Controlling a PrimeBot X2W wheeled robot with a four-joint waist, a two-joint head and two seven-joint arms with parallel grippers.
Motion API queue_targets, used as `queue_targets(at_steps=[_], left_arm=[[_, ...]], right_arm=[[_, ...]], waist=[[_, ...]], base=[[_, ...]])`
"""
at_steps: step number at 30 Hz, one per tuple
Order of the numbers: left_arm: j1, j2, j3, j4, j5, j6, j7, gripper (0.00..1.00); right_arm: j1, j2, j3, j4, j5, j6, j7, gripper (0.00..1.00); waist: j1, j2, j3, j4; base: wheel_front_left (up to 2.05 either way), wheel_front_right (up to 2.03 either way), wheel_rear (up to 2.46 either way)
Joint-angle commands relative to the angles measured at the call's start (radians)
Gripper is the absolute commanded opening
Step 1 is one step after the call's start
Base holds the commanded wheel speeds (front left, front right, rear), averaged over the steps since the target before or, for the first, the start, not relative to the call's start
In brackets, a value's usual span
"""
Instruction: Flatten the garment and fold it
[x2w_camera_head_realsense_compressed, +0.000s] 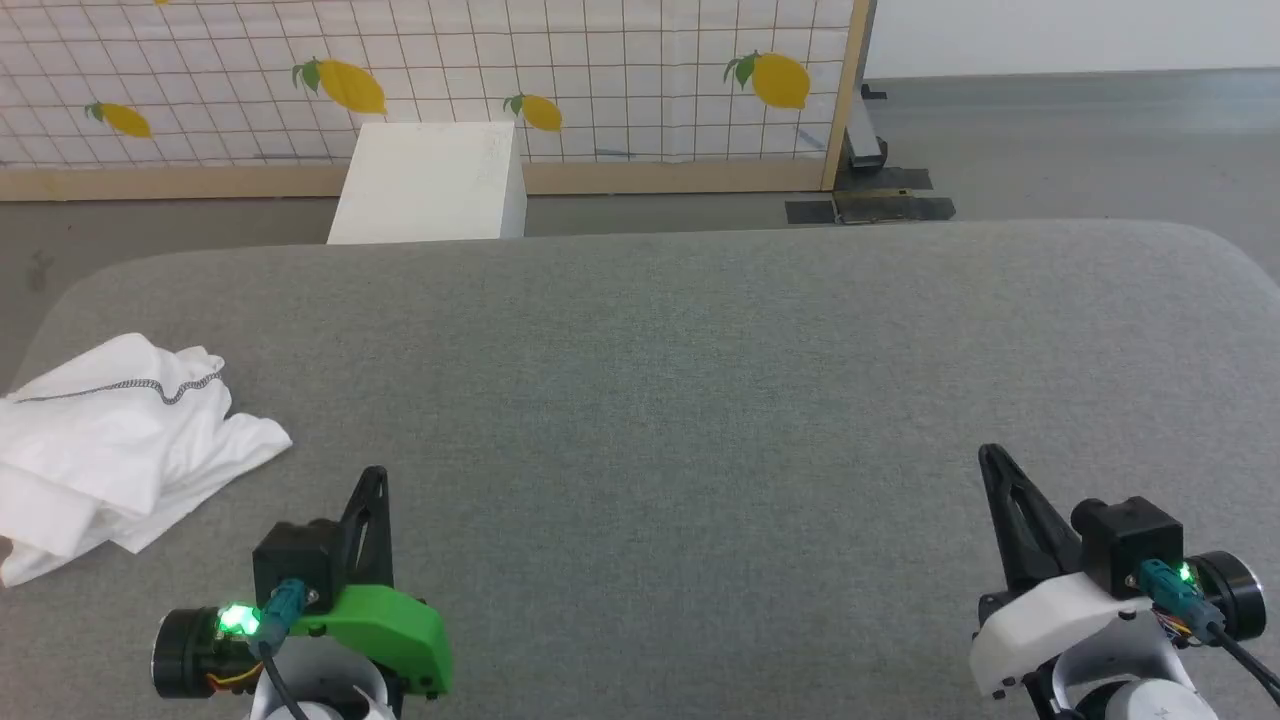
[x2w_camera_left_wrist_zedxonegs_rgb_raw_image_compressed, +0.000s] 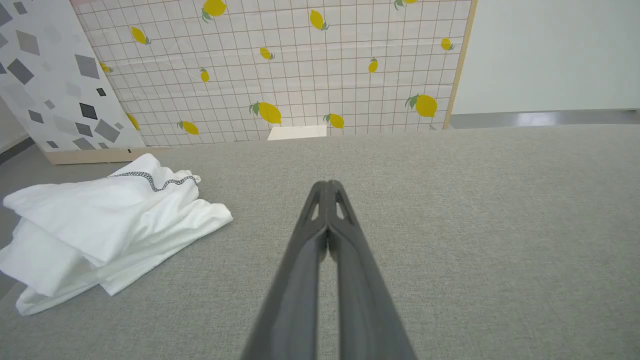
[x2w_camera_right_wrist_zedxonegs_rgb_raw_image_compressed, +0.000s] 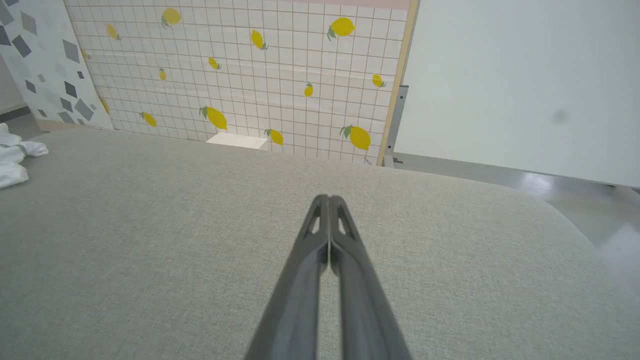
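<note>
The garment (x2w_camera_head_realsense_compressed: 110, 450) is a white shirt with a dark zigzag seam, lying bunched in loose folds at the left edge of the grey padded table (x2w_camera_head_realsense_compressed: 700, 380). The left wrist view shows the garment (x2w_camera_left_wrist_zedxonegs_rgb_raw_image_compressed: 105, 230) to the left of my fingers, and the garment's edge (x2w_camera_right_wrist_zedxonegs_rgb_raw_image_compressed: 15, 160) appears at the far left of the right wrist view. My left gripper (x2w_camera_head_realsense_compressed: 375, 480) hovers low at the lower left, shut and empty, a short way right of the cloth. My right gripper (x2w_camera_head_realsense_compressed: 990, 457) stands at the lower right, shut and empty, far from the cloth.
A rigid white box (x2w_camera_head_realsense_compressed: 430, 185) stands on the floor behind the table's far edge. A lemon-patterned tiled panel (x2w_camera_head_realsense_compressed: 450, 70) with a wooden frame closes the back. The table's right corner (x2w_camera_right_wrist_zedxonegs_rgb_raw_image_compressed: 565, 225) rounds off toward grey floor.
</note>
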Motion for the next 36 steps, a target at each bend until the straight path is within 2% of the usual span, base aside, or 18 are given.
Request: queue_targets(at_steps=[1, 24, 25, 36], left_arm=[[-0.017, -0.005, 0.004, 0.003, 0.01, -0.001, 0.001, 0.0], [-0.017, -0.005, 0.004, 0.003, 0.01, -0.001, 0.001, 0.0], [0.0, 0.0, 0.0, 0.0, 0.0, 0.0, 0.0, 1.0], [0.009, 0.0, 0.001, 0.004, -0.011, -0.002, -0.017, 1.0]], right_arm=[[-0.018, 0.001, 0.002, 0.002, 0.006, -0.002, 0.0, 0.0], [-0.018, 0.001, 0.002, 0.002, 0.006, -0.002, 0.0, 0.0], [0.0, 0.0, 0.0, 0.0, 0.0, 0.0, 0.0, 1.0], [0.004, 0.0, -0.022, 0.006, 0.016, 0.0, -0.017, 1.0]], waist=[[0.0, 0.0, 0.0, 0.0], [0.0, 0.0, 0.0, 0.0], [0.0, 0.0, 0.0, 0.0], [0.0, 0.0, 0.001, 0.0]], base=[[0.0, 0.0, 0.0], [0.0, 0.0, 0.0], [0.0, 0.0, 0.0], [0.0, 0.0, 0.0]])
